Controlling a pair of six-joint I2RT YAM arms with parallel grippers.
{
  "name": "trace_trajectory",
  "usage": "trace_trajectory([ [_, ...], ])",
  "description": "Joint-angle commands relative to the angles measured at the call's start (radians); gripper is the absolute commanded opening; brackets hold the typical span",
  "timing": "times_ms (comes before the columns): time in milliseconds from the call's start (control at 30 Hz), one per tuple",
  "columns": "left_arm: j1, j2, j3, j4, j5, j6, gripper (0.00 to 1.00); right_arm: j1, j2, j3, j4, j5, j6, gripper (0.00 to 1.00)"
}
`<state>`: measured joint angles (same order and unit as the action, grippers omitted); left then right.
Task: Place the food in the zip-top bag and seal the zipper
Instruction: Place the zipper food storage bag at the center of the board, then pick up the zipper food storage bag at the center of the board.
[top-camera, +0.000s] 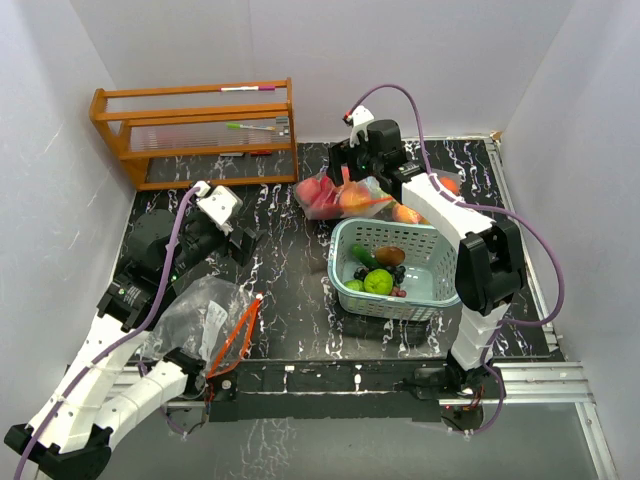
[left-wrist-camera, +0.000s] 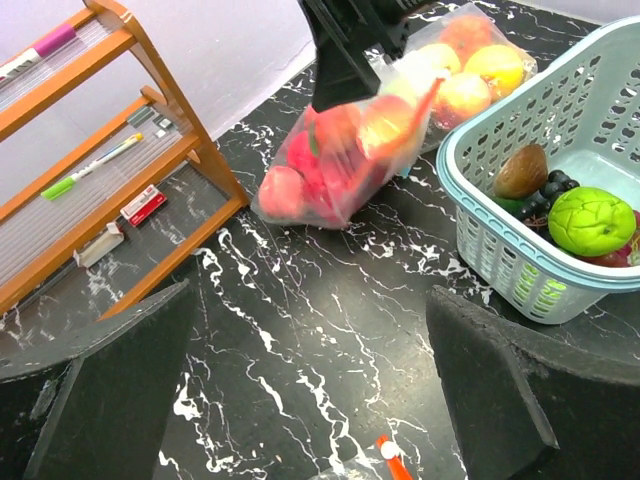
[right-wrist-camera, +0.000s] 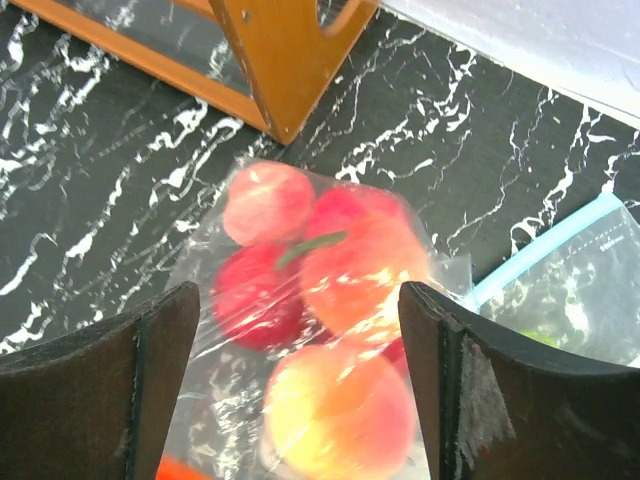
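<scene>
The zip-top bag (left-wrist-camera: 330, 170) is thin clear plastic film, shiny and wrinkled. The food (right-wrist-camera: 335, 410) inside looks like smooth, glossy plastic. The basket (left-wrist-camera: 500, 265) is matt teal moulded plastic. The rack (left-wrist-camera: 170, 100) is varnished orange-brown wood. The surface (left-wrist-camera: 320, 330) is black, white-veined and faintly glossy, like marble.

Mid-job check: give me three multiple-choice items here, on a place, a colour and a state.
1. The filled zip-top bag lies: A) on the table beside the teal basket B) inside the basket C) on the wooden rack.
2. The knobbly fruit in the basket is: A) red B) green C) blue.
3. The left gripper is: A) shut on the bag B) shut on the basket C) open, empty.
Answers: A, it rests on the table; B, bright green; C, jaws wide apart, nothing between.
</scene>
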<state>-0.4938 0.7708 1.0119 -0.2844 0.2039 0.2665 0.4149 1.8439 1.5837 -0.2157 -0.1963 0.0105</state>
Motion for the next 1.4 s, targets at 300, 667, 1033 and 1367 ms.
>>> trace_trajectory([
  [300, -0.005, 0.078, 0.010, -0.047, -0.195, -0.121, 0.97, 0.152, -0.368, -0.079, 0.024, -0.005, -0.035, 0.88],
  [667, -0.005, 0.298, 0.145, -0.450, -0.256, -0.490, 0.97, 0.183, -0.574, -0.334, 0.100, -0.013, 0.042, 0.87],
  [1033, -0.005, 0.121, -0.133, -0.411, -0.658, -0.961, 0.97, 0.183, -0.665, -0.434, 0.125, -0.036, 0.067, 0.87],
  [1367, -0.064, 0.142, -0.266, -0.514, -0.822, -1.284, 0.97, 0.183, -0.708, -0.471, 0.110, -0.051, 0.099, 0.86],
])
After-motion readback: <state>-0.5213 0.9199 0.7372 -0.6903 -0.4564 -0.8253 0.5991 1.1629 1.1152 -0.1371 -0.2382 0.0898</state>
